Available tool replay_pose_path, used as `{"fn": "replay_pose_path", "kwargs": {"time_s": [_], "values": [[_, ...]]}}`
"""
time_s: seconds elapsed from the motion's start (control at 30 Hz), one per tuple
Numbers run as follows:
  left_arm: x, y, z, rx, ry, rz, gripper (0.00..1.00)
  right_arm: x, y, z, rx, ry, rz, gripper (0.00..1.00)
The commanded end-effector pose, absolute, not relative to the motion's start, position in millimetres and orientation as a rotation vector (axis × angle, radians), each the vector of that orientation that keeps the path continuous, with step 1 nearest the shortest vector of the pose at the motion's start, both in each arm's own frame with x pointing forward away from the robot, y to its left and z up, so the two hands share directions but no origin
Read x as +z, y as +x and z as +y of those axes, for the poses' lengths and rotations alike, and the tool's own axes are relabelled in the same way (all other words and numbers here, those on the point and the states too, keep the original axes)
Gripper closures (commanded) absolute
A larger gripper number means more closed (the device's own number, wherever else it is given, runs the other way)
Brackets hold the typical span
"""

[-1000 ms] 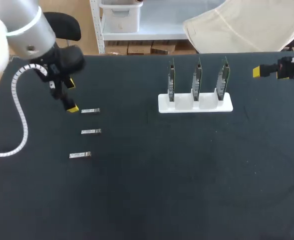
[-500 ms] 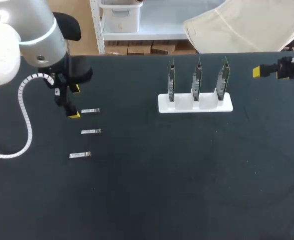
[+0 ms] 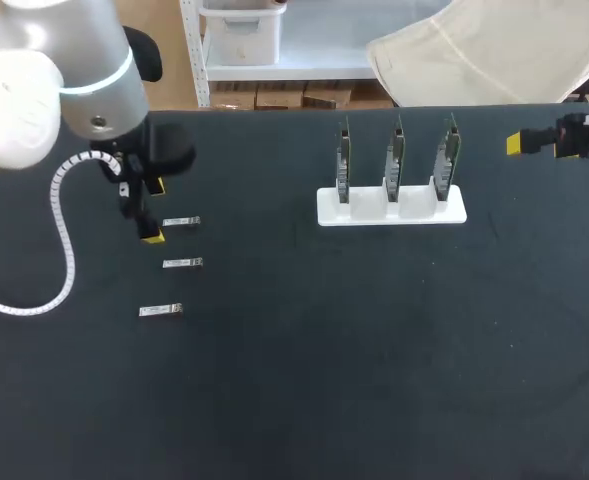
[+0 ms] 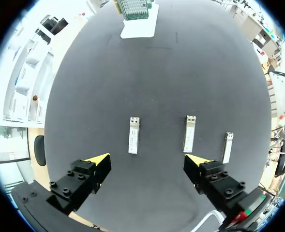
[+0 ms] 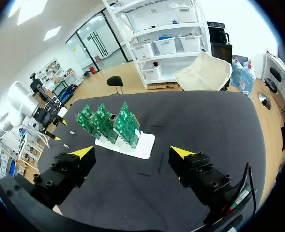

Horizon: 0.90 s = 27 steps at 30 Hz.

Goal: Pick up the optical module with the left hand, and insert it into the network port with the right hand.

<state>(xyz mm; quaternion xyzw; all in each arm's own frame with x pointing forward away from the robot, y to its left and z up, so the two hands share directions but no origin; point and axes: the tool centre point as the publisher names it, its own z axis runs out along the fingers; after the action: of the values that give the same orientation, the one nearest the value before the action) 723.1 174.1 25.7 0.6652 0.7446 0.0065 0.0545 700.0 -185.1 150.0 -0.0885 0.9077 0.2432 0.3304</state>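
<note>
Silvery, slim, rectangular optical module point(image 4: 133, 135)

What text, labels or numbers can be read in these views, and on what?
Nothing can be read in any view.
optical modules: each has a pale label on its top face, but the print is too small to read.
circuit boards on the white stand: too small and blurred to show any marking.
</note>
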Motion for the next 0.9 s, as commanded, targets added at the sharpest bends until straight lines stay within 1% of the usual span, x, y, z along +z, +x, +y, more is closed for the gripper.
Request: {"fn": "replay_pose_path", "kwargs": {"time_s": [0.03,0.9], "values": [[19,727,172,0.033,2.001,2.276,0.0,150,700,-185,0.636,-0.231,2.374,0.0],[4,745,169,0.024,2.034,2.283,0.0,150,700,-185,0.636,-0.231,2.374,0.0]]}}
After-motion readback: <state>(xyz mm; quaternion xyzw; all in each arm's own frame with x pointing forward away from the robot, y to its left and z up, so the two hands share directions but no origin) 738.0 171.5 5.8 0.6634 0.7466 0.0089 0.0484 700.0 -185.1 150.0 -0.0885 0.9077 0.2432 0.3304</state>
